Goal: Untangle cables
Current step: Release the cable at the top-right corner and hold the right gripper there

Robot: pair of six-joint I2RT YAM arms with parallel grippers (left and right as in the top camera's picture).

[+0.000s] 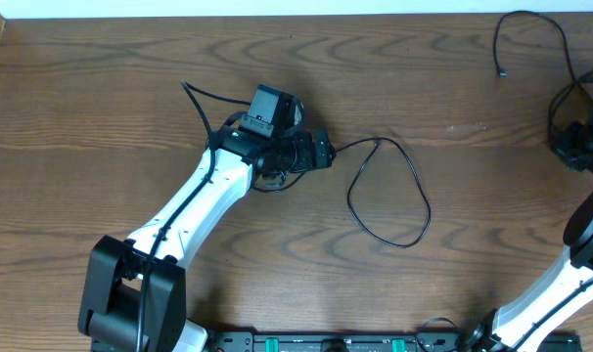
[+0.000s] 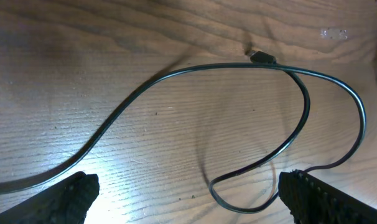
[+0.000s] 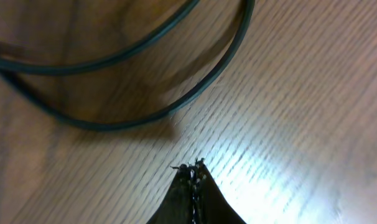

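left fingers spread wide, empty, black cable looping flat on the table between them. right fingers clenched on nothing, second cable just beyond. we'd open right, drop lower, pinch near a plug, pull slowly.

A black cable loops on the wooden table, partly between the left tool's wide-spread fingers.

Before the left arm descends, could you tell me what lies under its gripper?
Under the open left gripper, a black cable loops across the table; overhead, the wrist hides its continuation.
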